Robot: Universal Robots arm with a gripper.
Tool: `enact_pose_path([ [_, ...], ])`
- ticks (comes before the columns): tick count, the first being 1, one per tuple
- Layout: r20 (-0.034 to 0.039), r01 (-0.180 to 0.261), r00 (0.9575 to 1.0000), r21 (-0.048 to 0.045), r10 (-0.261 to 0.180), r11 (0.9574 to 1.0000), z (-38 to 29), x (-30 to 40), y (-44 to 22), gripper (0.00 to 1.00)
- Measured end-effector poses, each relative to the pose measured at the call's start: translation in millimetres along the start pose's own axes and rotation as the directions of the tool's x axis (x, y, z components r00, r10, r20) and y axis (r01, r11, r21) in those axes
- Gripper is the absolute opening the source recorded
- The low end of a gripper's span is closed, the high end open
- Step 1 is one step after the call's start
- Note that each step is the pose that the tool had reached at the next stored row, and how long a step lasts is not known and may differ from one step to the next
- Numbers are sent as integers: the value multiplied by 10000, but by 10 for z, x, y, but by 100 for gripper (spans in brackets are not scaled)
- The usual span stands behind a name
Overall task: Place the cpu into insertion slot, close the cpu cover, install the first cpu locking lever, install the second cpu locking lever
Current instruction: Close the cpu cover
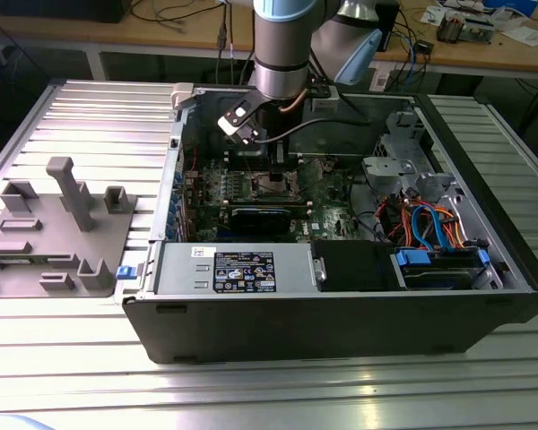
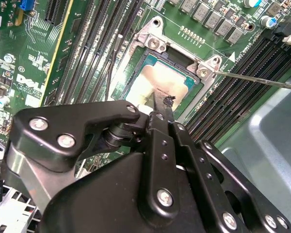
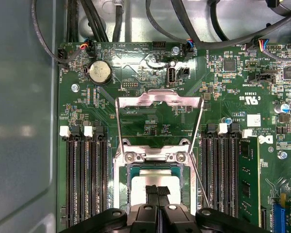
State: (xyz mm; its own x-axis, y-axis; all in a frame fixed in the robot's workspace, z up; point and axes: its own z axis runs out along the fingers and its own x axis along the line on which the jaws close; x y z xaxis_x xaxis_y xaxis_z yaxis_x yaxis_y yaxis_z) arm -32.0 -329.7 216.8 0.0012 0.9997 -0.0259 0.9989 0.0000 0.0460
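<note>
The cpu (image 3: 157, 175), a silver-grey square chip, lies flat in the insertion slot (image 3: 119, 187) on the green board; it also shows in the second wrist view (image 2: 160, 81). My gripper (image 3: 157, 191) is shut, its two black fingers pressed together with their tips right over the chip's near edge (image 2: 167, 102). The cpu cover (image 3: 157, 96), a silver frame with a square window, is swung open away from the socket on its hinge. Two thin wire locking levers (image 2: 257, 78) (image 2: 111, 68) stand released on either side. In the exterior view the arm reaches down into the case above the socket (image 1: 271, 184).
Black memory slots (image 3: 82, 179) flank the socket on both sides. A coin battery (image 3: 100, 72) and cables (image 3: 194, 29) lie beyond the cover. The open computer case (image 1: 341, 313) has tall walls, a power supply (image 1: 238, 269) and drive cage (image 1: 439, 260). A grey fixture (image 1: 63, 224) sits at the exterior view's left.
</note>
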Motion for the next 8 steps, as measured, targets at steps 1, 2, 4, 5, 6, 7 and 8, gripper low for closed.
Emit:
enact_pose_path([
  [1, -1, 0, 10000, 1, 0, 10000, 0, 0, 0, 11],
  [2, 0, 0, 10000, 1, 0, 10000, 0, 0, 0, 11],
  [4, 0, 0, 10000, 1, 0, 10000, 0, 0, 0, 11],
  [5, 0, 0, 10000, 2, 0, 10000, 0, 0, 0, 11],
  [6, 0, 0, 10000, 2, 0, 10000, 0, 0, 0, 11],
  [7, 0, 0, 10000, 2, 0, 10000, 0, 0, 0, 11],
  [8, 0, 0, 10000, 2, 0, 10000, 0, 0, 1, 11],
])
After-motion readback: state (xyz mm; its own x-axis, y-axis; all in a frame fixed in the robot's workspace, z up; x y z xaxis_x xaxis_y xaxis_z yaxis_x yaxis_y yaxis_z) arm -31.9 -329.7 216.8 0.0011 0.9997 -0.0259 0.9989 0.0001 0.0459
